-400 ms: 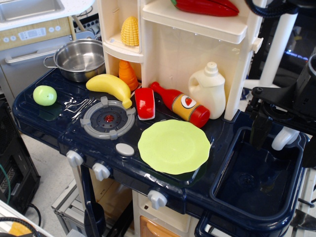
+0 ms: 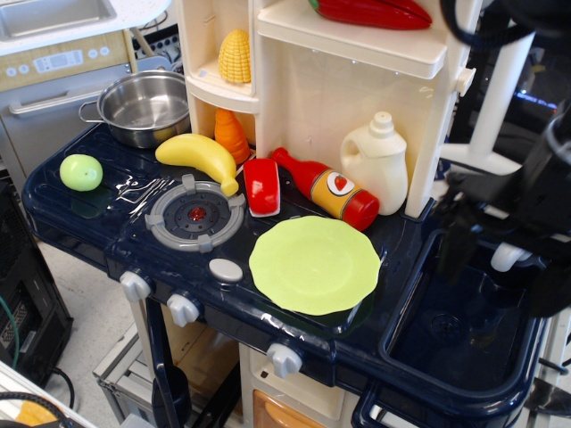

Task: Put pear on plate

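Observation:
The pear is a small yellow-green fruit at the far left of the dark blue toy stove top. The plate is a flat lime-green disc lying near the front of the counter, right of the burner. My black gripper hangs at the right edge of the view over the sink, far from both the pear and the plate. It is blurred by motion. Its fingers stand apart with nothing between them.
A steel pot stands behind the pear. A banana, a red cup, a ketchup bottle and a white jug line the back. The burner lies between pear and plate. The sink is at the right.
My gripper has shifted slightly to the left over the sink and now looks blurred. The pear, the plate and the other things have not moved.

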{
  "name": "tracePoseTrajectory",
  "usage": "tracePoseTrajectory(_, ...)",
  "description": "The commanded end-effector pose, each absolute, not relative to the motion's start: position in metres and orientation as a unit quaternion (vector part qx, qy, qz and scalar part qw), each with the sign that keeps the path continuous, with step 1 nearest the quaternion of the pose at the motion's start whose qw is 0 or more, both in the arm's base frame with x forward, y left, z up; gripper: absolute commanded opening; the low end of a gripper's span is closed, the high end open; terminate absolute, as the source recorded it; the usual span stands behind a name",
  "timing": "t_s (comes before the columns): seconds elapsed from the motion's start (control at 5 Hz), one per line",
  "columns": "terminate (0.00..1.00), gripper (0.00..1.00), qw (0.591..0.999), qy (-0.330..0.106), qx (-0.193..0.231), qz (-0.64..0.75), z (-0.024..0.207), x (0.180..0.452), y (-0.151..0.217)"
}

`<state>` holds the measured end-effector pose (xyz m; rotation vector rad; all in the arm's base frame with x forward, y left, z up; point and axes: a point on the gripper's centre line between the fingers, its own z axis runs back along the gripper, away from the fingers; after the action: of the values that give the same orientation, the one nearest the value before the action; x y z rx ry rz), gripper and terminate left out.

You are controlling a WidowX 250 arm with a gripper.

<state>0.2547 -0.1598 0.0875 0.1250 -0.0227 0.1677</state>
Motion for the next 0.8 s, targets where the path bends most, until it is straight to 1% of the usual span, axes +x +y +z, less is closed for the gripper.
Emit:
tracePoseTrajectory(0.0,0.0,1.0,0.974,-0.057,0.135,0.172,0.107,0.247,-0.071)
tracePoseTrajectory(0.2,0.0,1.0,0.951,-0.114,0.134,0.254,0.113,0.242,-0.022)
tracePoseTrajectory(0.4,0.0,1.0,0.955,-0.134,0.134,0.228,0.114,0.234,0.028)
tracePoseTrajectory(0.6,0.0,1.0,0.958,-0.145,0.13,0.212,0.108,0.229,0.078)
